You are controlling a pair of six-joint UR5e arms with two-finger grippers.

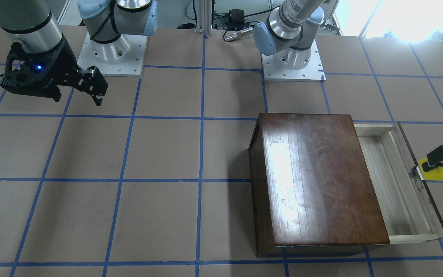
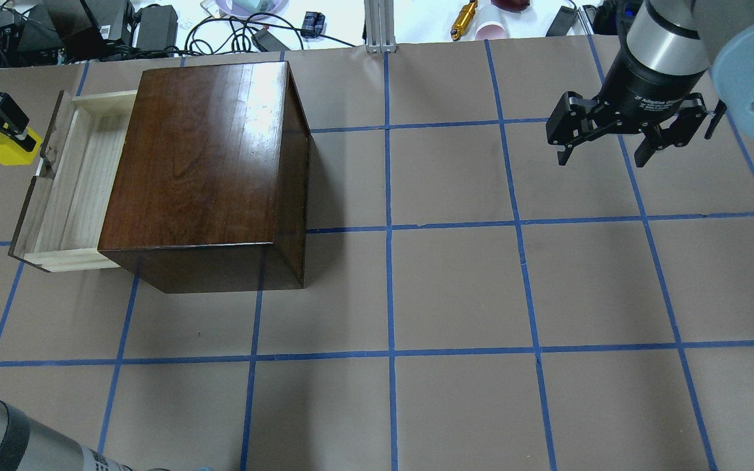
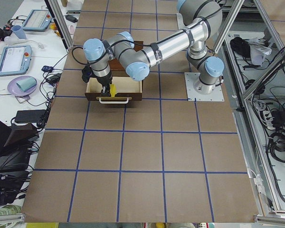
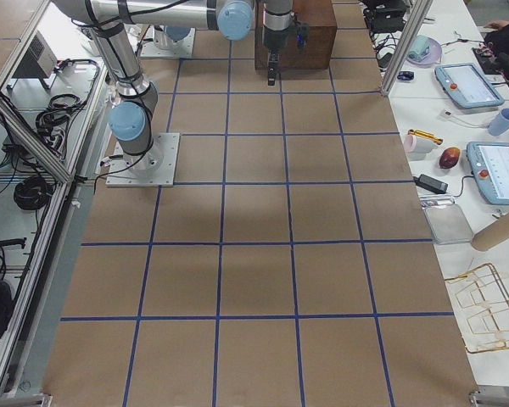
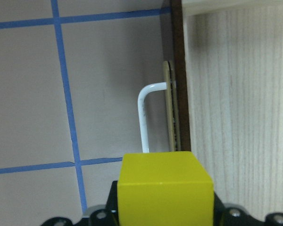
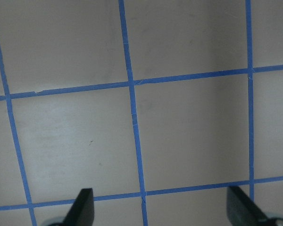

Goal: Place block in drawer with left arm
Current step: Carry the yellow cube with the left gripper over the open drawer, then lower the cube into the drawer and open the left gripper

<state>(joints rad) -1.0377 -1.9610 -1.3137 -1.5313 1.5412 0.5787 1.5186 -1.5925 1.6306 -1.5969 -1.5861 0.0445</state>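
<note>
The block [image 1: 438, 174] is being held between the left fingers [image 1: 437, 157], which are closing on it from opposite sides; it is hovering just outside the dark front panel [image 2: 28, 216] of the drawer [image 2: 82, 183], over the white handle [image 5: 144, 117], and is not yet lying over the pale tray. The drawer is standing pulled out of the box [image 2: 200, 157], its floor showing bare; the right fingers [image 2: 646, 145] are hanging spread wide over the counter [image 2: 455, 288], well apart from the box, gripping nothing. Judging by its look, the block is going to be handling as a stiff, light thing — small, hard-edged, with plain smooth faces; it is probably taking a firm pinch without yielding, yet risking a slip if the hold is slackening; so two flat opposite faces are looking like the right place to be holding it, squarely and not by a corner. Being light and hard, it is likely to be bouncing on landing — releasing it low inside the tray is seeming wise.
</note>
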